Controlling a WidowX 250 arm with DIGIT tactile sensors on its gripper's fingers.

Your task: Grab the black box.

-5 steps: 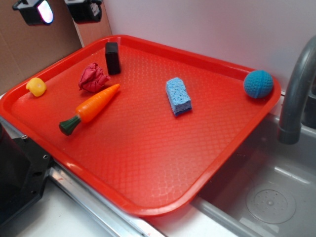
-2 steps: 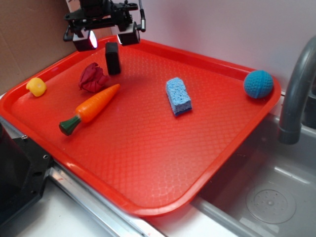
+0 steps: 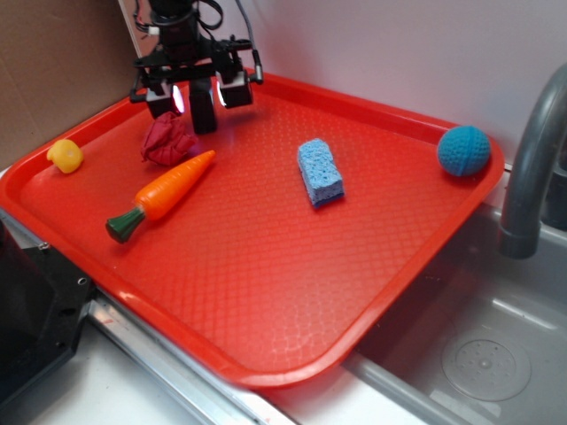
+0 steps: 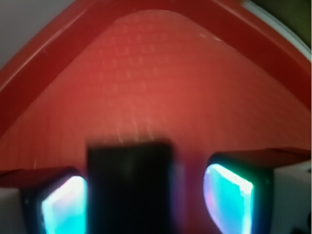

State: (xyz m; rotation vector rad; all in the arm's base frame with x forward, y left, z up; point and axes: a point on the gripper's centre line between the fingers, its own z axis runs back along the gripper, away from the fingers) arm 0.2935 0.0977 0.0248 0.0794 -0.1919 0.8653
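Gripper (image 3: 197, 96): jaws apart, straddling the black box (image 3: 205, 112), one pad each side.
Black box: upright at the far corner of the red tray (image 3: 292, 354), just behind the crumpled red cloth (image 3: 166, 140).
Technique: centre, then close squarely; wrist view shows the box nearer one pad.

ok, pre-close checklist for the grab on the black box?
1. Fingers open: ok. The gripper is spread, one pad on each side in the wrist view.
2. Black box between the fingers: ok, though it sits nearer the left pad; a gap shows on the right.
3. Box upright on the red tray: ok.
4. Depth low enough for a firm hold: cannot tell; the wrist view is blurred.
5. Red crumpled cloth clear of the fingers: cannot tell; it lies close beside the box in the exterior view.
6. Carrot and blue sponge out of the way: ok.
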